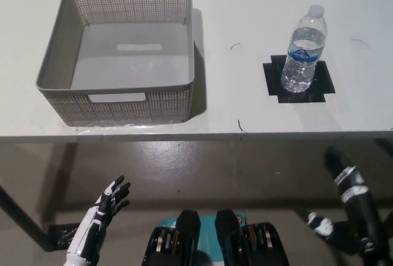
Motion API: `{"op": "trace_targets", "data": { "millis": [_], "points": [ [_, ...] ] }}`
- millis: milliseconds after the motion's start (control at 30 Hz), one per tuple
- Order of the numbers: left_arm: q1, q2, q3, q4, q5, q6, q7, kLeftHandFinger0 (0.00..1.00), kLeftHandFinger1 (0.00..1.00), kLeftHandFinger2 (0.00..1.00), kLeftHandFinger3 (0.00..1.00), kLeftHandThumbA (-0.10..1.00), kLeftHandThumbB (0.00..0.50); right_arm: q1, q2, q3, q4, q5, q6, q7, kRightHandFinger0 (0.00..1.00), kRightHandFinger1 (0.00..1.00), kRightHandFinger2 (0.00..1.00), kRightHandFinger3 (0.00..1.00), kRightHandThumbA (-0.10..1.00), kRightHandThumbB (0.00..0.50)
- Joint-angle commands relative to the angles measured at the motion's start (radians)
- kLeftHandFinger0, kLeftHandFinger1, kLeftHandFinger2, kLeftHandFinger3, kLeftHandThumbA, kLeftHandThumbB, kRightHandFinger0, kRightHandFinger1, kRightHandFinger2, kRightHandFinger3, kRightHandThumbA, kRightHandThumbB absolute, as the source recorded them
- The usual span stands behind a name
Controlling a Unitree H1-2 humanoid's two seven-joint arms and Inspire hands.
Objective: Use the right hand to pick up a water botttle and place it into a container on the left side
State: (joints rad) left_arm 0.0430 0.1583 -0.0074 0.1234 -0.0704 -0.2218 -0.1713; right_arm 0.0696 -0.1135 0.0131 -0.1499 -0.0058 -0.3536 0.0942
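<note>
Clear water bottle [303, 51] stands upright on black tape [299, 79], right of the grey basket [116, 97]. My left hand [110, 201] hangs low, fingers spread, empty. My right hand [344, 177] is low too; its fingers I cannot make out.

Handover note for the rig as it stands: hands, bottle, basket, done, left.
Left hand: open, low at lower left, below the table edge, holding nothing.
Right hand: low at lower right, below the table edge, nothing in it; open or shut unclear.
Bottle: upright on the black tape square, table right.
Basket: table left, nothing in it.
Done: nothing yet.
Left: right hand reaches, grasps the bottle, carries it left, sets it in the basket.
</note>
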Motion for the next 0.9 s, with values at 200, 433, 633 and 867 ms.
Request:
{"op": "trace_targets", "data": {
  "millis": [200,433,633,867],
  "points": [
    [0.016,0.004,0.004,-0.013,-0.021,-0.039,-0.015,1.00,1.00,1.00,1.00,1.00,0.182,-0.248,-0.061,-0.113,0.023,0.022,0.096,-0.035,1.00,1.00,1.00,1.00,1.00,0.359],
    [0.027,-0.006,0.002,-0.016,-0.023,-0.036,-0.014,1.00,1.00,1.00,1.00,1.00,0.146,-0.428,-0.098,-0.161,0.256,0.123,0.258,0.005,1.00,1.00,1.00,1.00,1.00,0.386],
    [0.030,-0.010,0.002,-0.015,-0.016,-0.046,-0.009,1.00,1.00,1.00,1.00,1.00,0.147,-0.551,-0.115,-0.179,0.477,0.153,0.240,0.025,1.00,1.00,1.00,1.00,1.00,0.449],
    [0.032,-0.013,0.003,-0.009,-0.020,-0.060,-0.011,1.00,1.00,1.00,1.00,1.00,0.152,-0.701,-0.123,-0.193,0.809,0.190,0.131,0.072,1.00,1.00,1.00,1.00,1.00,0.399]
  ]
}}
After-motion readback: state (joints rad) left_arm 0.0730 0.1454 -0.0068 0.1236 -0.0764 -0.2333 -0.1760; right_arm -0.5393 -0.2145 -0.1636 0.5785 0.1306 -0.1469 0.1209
